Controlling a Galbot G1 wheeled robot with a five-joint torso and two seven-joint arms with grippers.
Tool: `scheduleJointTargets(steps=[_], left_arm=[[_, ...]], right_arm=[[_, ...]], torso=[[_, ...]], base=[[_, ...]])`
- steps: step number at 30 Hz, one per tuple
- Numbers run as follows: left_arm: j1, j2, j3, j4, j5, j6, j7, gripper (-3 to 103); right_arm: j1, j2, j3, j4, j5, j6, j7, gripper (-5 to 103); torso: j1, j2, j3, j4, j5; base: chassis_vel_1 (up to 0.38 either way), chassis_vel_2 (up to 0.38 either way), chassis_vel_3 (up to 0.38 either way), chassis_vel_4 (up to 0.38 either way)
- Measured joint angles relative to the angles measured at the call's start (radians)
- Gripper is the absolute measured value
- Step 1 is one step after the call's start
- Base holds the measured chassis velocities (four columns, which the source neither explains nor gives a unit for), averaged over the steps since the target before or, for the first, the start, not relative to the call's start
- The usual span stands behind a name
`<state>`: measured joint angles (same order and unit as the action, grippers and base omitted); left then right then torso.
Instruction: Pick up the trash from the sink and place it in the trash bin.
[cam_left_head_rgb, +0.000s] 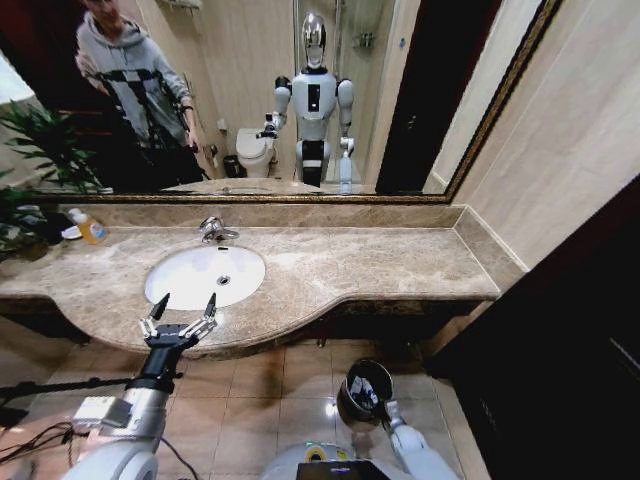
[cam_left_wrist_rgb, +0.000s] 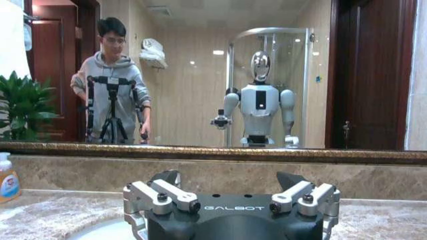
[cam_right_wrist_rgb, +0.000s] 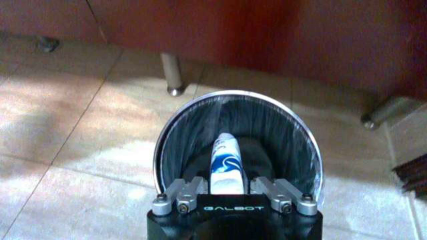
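Note:
The white oval sink (cam_left_head_rgb: 190, 268) is set in the marble countertop. My left gripper (cam_left_head_rgb: 188, 305) hovers open over the counter's front edge, just in front of the basin; in the left wrist view this gripper (cam_left_wrist_rgb: 230, 177) faces the mirror with nothing between its fingers (cam_left_wrist_rgb: 170, 176). Down by the floor, my right gripper (cam_left_head_rgb: 380, 402) is over the black trash bin (cam_left_head_rgb: 350, 378). In the right wrist view the gripper (cam_right_wrist_rgb: 225, 187) is opening to let go of a piece of trash, a white and blue tube (cam_right_wrist_rgb: 223, 155) that points down into the metal-rimmed bin (cam_right_wrist_rgb: 267, 125).
A chrome faucet (cam_left_head_rgb: 213, 231) stands behind the basin and a yellow-orange soap bottle (cam_left_head_rgb: 89, 228) sits at the counter's left. Potted plant leaves (cam_left_head_rgb: 30, 150) reach in at the far left. A dark cabinet (cam_left_head_rgb: 560, 340) stands on the right of the tiled floor.

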<state>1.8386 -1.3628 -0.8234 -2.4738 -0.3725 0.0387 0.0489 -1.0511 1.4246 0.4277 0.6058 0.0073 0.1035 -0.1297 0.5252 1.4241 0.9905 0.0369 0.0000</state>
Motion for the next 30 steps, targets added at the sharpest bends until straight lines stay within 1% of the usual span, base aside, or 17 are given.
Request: scheduleJointTargets(steps=[3,4,6,7,8,9,10,11,13,14,17,18,19,20,25,27,30], left_arm=[[0.0,0.0,0.0,0.0,0.0,0.0,0.0,100],[0.0,0.0,0.0,0.0,0.0,0.0,0.0,100],[0.0,0.0,0.0,0.0,0.0,0.0,0.0,100],[0.0,0.0,0.0,0.0,0.0,0.0,0.0,100],[0.0,0.0,0.0,0.0,0.0,0.0,0.0,100],[0.0,0.0,0.0,0.0,0.0,0.0,0.0,100],[0.0,0.0,0.0,0.0,0.0,0.0,0.0,100],[0.0,0.0,0.0,0.0,0.0,0.0,0.0,100],[0.0,0.0,0.0,0.0,0.0,0.0,0.0,100],[0.0,0.0,0.0,0.0,0.0,0.0,0.0,100],[0.0,0.0,0.0,0.0,0.0,0.0,0.0,100],[0.0,0.0,0.0,0.0,0.0,0.0,0.0,100],[0.0,0.0,0.0,0.0,0.0,0.0,0.0,100],[0.0,0.0,0.0,0.0,0.0,0.0,0.0,100],[0.0,0.0,0.0,0.0,0.0,0.0,0.0,100],[0.0,0.0,0.0,0.0,0.0,0.0,0.0,100],[0.0,0.0,0.0,0.0,0.0,0.0,0.0,100]], right_arm=[[0.013,0.003,0.005,-0.02,0.0,-0.006,-0.007,43],[0.013,0.003,0.005,-0.02,0.0,-0.006,-0.007,43],[0.014,0.004,0.004,-0.024,0.0,-0.007,-0.009,54],[0.014,0.004,0.004,-0.024,0.0,-0.007,-0.009,54],[0.014,0.004,0.003,-0.024,-0.002,-0.007,-0.009,60],[0.014,0.004,0.003,-0.024,-0.003,-0.006,-0.012,60],[0.011,0.004,0.003,-0.022,-0.004,-0.005,-0.015,65],[0.011,0.004,0.003,-0.022,-0.004,-0.005,-0.015,65],[-0.001,0.003,0.003,-0.006,-0.007,-0.006,-0.022,76],[-0.001,0.003,0.003,-0.006,-0.007,-0.006,-0.022,76],[-0.025,0.0,0.006,0.03,-0.005,-0.006,-0.023,91],[-0.025,0.0,0.006,0.03,-0.005,-0.006,-0.023,91],[-0.042,0.001,0.007,0.057,-0.002,-0.006,-0.022,96],[-0.054,0.002,0.011,0.077,-0.001,-0.006,-0.021,99],[-0.107,0.003,0.029,0.162,0.033,-0.006,-0.036,100],[-0.162,-0.003,0.04,0.263,0.073,-0.007,-0.033,100],[-0.224,-0.01,0.06,0.382,0.074,0.011,-0.005,100]], torso=[[0.0,0.0,0.0,0.0,0.0],[0.0,0.0,0.0,0.0,0.0],[0.0,0.0,0.0,-0.0001,0.0],[0.0,0.0,0.0,-0.0001,0.0],[0.0,0.0,0.0,-0.0001,0.0],[0.0,0.0,0.0,0.0,0.0],[0.0,0.0,0.0,0.0,0.0],[0.0,0.0,0.0,0.0,0.0],[0.0,0.0,0.0,0.0,0.0],[0.0,0.0,0.0,0.0,0.0],[0.0,0.0,0.0,-0.0001,0.0],[0.0,0.0,0.0,-0.0001,0.0],[0.0,0.0,0.0,0.0,0.0],[0.0,0.0,0.0,0.0,0.0],[0.0,0.0,0.0,-0.0001,0.0],[0.0,0.0,0.0,0.0,0.0002],[0.0,0.0,0.0,-0.0002,0.0]], base=[[0.0,0.0,0.0,0.0],[0.0,0.0,0.0,0.0],[0.0,0.0,0.0,0.0],[0.0,0.0,0.0,0.0],[0.0,0.0,0.0,0.0],[0.0,0.0,0.0,0.0],[0.0,0.0,0.0,0.0],[0.0,0.0,0.0,0.0],[0.0,0.0,0.0,0.0],[0.0,0.0,0.0,0.0],[0.0,0.0,0.0,0.0],[0.0,0.0,0.0,0.0],[0.0,0.0,0.0,0.0],[0.0,0.0,0.0,0.0],[0.0,0.0,0.0,0.0],[0.0,0.0,0.0,0.0],[0.0,0.0,0.0,0.0]])
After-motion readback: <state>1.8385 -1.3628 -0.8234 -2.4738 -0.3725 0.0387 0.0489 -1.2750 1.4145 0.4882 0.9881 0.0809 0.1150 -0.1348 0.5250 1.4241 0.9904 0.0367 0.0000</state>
